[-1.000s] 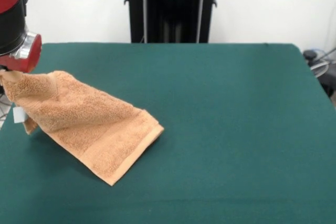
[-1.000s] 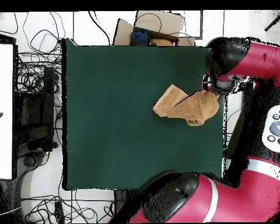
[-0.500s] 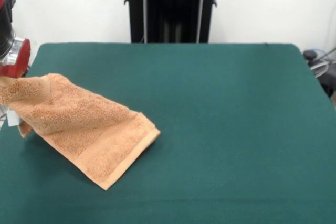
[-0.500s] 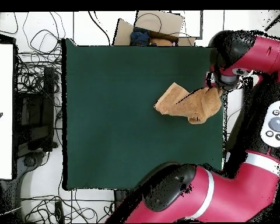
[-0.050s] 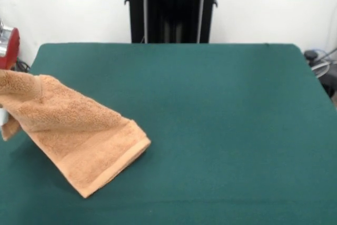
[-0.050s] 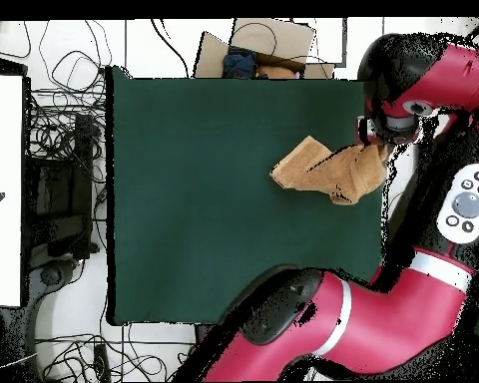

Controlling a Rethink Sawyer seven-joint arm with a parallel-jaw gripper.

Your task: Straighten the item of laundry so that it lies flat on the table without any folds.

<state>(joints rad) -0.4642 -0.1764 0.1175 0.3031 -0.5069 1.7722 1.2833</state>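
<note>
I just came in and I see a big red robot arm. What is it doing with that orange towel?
The robot's gripper is holding one end of the orange-tan towel up off the green table, right at the table's edge. The towel's other end rests on the table, so it hangs in a slope and looks folded over. It is not flat yet. The fingers are hidden, so the grip itself cannot be seen.
</note>
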